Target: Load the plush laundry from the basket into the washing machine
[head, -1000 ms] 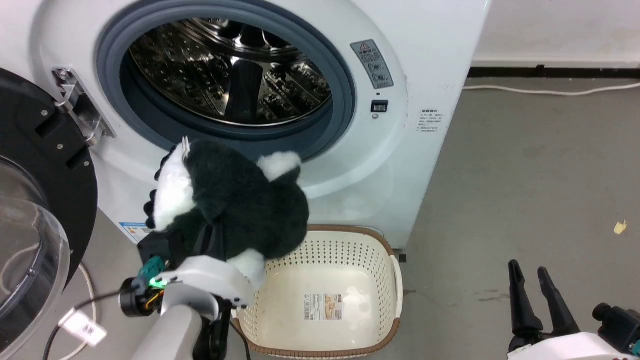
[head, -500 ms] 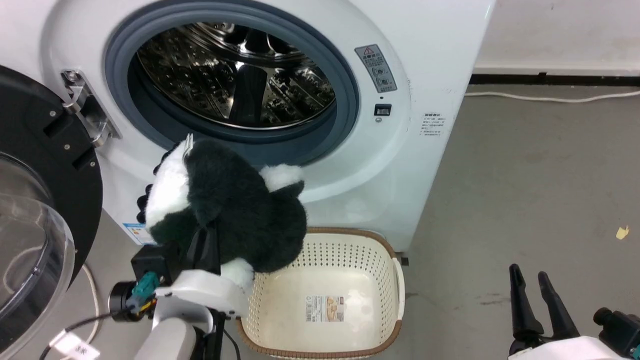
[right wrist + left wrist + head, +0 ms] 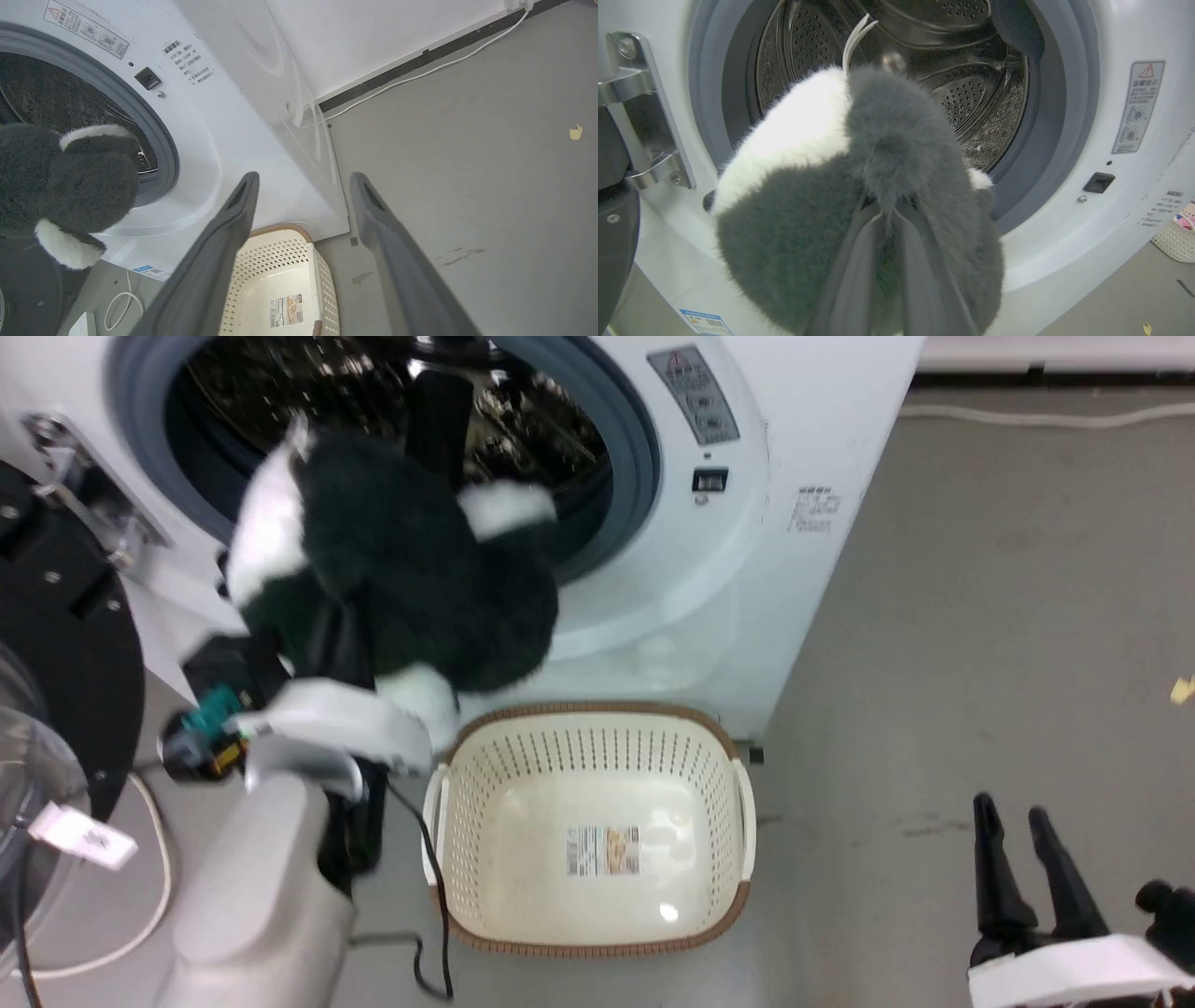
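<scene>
The black-and-white plush laundry (image 3: 401, 569) hangs in the air right in front of the washing machine's (image 3: 747, 569) open mouth, level with the grey door ring (image 3: 635, 457). My left gripper (image 3: 889, 212) is shut on the plush laundry (image 3: 859, 196), its fingers sunk into the fur, with the steel drum (image 3: 971, 93) straight ahead. The cream basket (image 3: 588, 831) stands on the floor below, holding nothing but its label. My right gripper (image 3: 1013, 812) stands open at the lower right, and the plush (image 3: 60, 182) and basket (image 3: 285, 284) lie to its left.
The black-rimmed glass door (image 3: 56, 691) is swung open at the left, beside my left arm. A white cable and a plug (image 3: 84, 840) lie on the floor under it. Grey floor (image 3: 980, 616) stretches out to the right of the washer.
My left gripper has lifted the plush from the lower door rim up to the drum opening and nearer to it. The head camera has tipped down, shifting the whole picture.
</scene>
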### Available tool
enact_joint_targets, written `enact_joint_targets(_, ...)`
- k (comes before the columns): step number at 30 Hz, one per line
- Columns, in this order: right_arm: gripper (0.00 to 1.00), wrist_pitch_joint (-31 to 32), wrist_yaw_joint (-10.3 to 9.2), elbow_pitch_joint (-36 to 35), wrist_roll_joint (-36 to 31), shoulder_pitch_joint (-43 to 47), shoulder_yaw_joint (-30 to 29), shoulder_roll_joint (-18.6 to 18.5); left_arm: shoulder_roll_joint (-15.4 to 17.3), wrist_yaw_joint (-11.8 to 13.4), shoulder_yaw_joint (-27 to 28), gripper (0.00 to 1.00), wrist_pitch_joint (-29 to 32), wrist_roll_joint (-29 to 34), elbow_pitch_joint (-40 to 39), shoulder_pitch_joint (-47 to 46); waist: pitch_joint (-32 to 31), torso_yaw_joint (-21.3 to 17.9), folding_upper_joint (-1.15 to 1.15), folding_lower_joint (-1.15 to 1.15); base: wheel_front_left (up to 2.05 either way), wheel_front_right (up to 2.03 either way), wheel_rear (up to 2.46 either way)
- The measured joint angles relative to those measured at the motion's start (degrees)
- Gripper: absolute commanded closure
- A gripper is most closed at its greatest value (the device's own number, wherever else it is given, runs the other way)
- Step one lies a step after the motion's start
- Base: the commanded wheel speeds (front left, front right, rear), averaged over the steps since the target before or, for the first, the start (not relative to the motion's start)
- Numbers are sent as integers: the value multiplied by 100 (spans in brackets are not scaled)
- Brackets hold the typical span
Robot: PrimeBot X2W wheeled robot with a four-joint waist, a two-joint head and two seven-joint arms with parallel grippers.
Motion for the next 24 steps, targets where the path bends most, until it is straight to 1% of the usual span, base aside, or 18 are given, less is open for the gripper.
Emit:
enact_joint_targets(10,0,188,0,-411,-178,-303,-137,1,-71,-30,443,100,0,14,125,-1069,770,-69,0,0,0,0,0)
enact_joint_targets(16,0,321,0,-693,-267,-405,-190,1,-111,-70,701,100,0,141,165,-1684,1221,-119,0,0,0,0,0)
enact_joint_targets(17,0,386,0,-800,-290,-415,-212,1,-120,-74,817,100,0,205,202,-1957,1427,-152,0,0,0,0,0)
enact_joint_targets(24,0,499,0,-1051,-301,-470,-244,1,-12,-74,1060,100,0,415,218,-2655,1888,-275,0,0,0,0,0)
